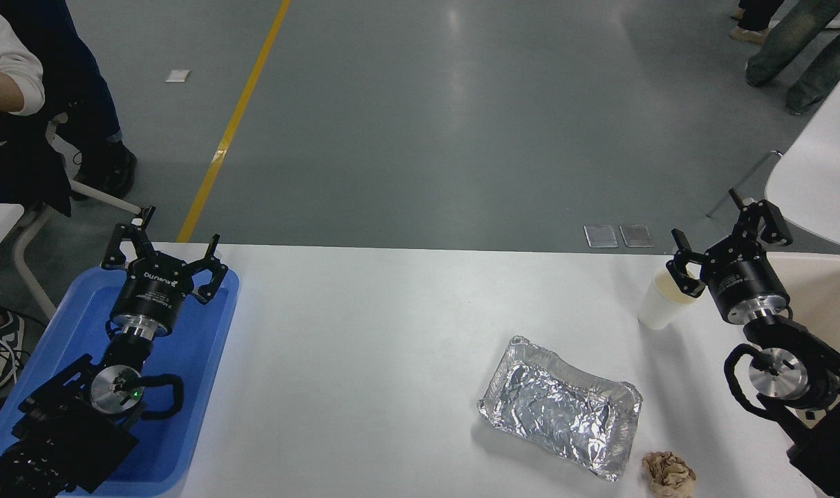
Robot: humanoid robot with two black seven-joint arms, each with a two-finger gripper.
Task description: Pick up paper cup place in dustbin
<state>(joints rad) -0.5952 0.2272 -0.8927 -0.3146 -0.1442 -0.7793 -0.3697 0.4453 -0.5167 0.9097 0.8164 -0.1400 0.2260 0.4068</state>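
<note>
One paper cup (659, 302) stands up straight on the white table (392, 332), close to the far edge on the right side. It is plain and off-white, and its round top faces up. The right gripper (724, 238) is just beside the cup, a bit to the right of it and higher up. Its black fingers are spread wide apart and hold nothing. One finger (684, 273) shows in front of the top of the cup, but it is hard to tell if it touches. The big cream dustbin (817, 294) sits at the right edge of the table, right behind this arm, and only part of it can be seen. Nearer to the camera lies a shiny silver foil tray (561, 408), well apart from the cup. A crumpled brown paper ball (667, 473) lies near the front corner of the foil tray. Far over on the left side is a blue tray (198, 366). The left gripper (164, 252) rests above the blue tray with its fingers spread open too, and it holds nothing. A person (19, 104) sits at the top left, past the table.
</note>
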